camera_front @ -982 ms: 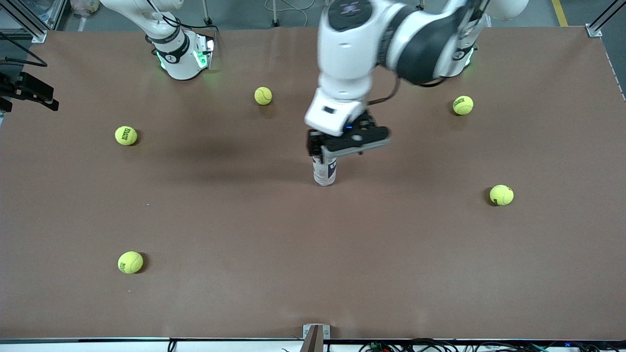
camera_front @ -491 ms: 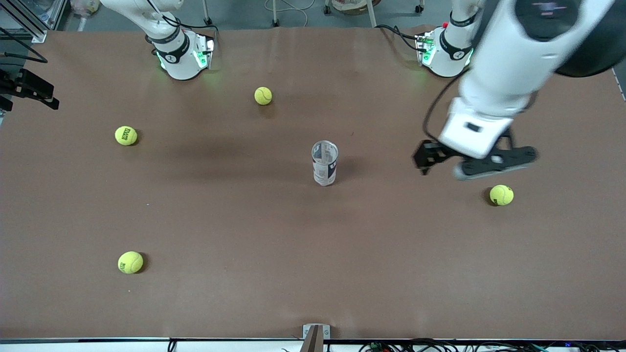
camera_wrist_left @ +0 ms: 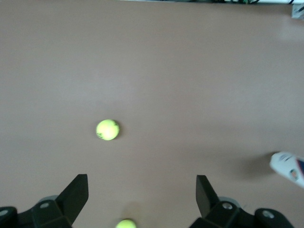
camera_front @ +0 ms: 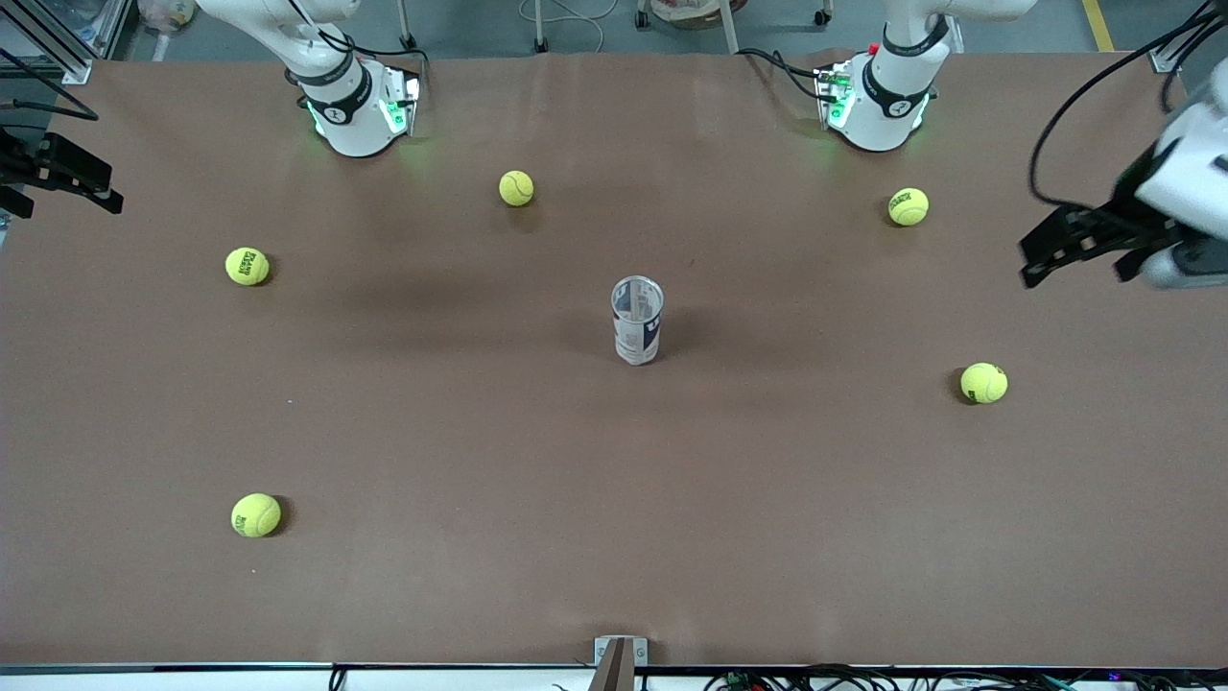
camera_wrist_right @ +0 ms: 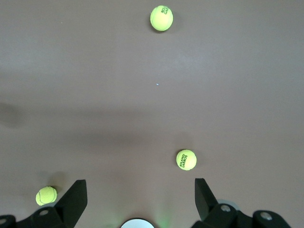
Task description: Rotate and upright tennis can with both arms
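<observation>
The tennis can [camera_front: 637, 321] stands upright in the middle of the table, open silvery rim up, with a white and navy label. Nothing touches it. Its edge also shows in the left wrist view [camera_wrist_left: 289, 168]. My left gripper [camera_front: 1076, 257] is open and empty, up in the air over the table's edge at the left arm's end, well away from the can. In its own view [camera_wrist_left: 141, 178] it holds nothing. My right gripper [camera_front: 62, 195] is open and empty, and waits over the table's edge at the right arm's end; its own view [camera_wrist_right: 140, 181] shows bare table between the fingers.
Several yellow-green tennis balls lie scattered: one near the right arm's base [camera_front: 516, 188], one near the left arm's base [camera_front: 908, 206], one toward the left arm's end [camera_front: 983, 383], two toward the right arm's end [camera_front: 247, 266] [camera_front: 255, 515].
My left gripper has let go of the can's top and swung up and away toward the left arm's end of the table. The can stays upright. The right arm has barely moved.
</observation>
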You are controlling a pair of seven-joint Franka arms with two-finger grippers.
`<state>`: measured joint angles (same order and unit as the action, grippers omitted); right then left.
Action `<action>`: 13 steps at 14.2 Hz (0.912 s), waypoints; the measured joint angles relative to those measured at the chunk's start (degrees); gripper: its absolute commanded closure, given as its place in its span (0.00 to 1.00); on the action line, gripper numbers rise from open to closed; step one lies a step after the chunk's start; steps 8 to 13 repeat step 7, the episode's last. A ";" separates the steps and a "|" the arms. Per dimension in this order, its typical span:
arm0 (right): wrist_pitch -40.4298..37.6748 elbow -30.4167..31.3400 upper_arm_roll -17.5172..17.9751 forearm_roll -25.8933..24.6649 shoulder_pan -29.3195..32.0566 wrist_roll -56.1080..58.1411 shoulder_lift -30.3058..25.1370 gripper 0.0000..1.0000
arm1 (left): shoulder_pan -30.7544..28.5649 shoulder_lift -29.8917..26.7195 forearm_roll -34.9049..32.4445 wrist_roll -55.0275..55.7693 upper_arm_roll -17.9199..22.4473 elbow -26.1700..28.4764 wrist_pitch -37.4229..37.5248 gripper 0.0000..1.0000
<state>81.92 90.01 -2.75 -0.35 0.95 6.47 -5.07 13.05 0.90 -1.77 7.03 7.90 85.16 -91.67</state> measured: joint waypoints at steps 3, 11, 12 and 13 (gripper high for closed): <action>-0.10 0.04 -0.03 0.29 0.00 0.00 0.00 0.00 | -2.72 -2.96 0.00 -4.19 0.04 2.75 0.56 0.00; -0.29 0.12 -0.09 0.31 0.00 0.00 0.00 0.00 | -2.82 -3.38 0.00 -4.61 0.13 1.08 3.59 0.00; -0.29 0.12 -0.09 0.31 0.00 0.00 0.00 0.00 | -2.82 -3.38 0.00 -4.61 0.13 1.08 3.59 0.00; -0.29 0.12 -0.09 0.31 0.00 0.00 0.00 0.00 | -2.82 -3.38 0.00 -4.61 0.13 1.08 3.59 0.00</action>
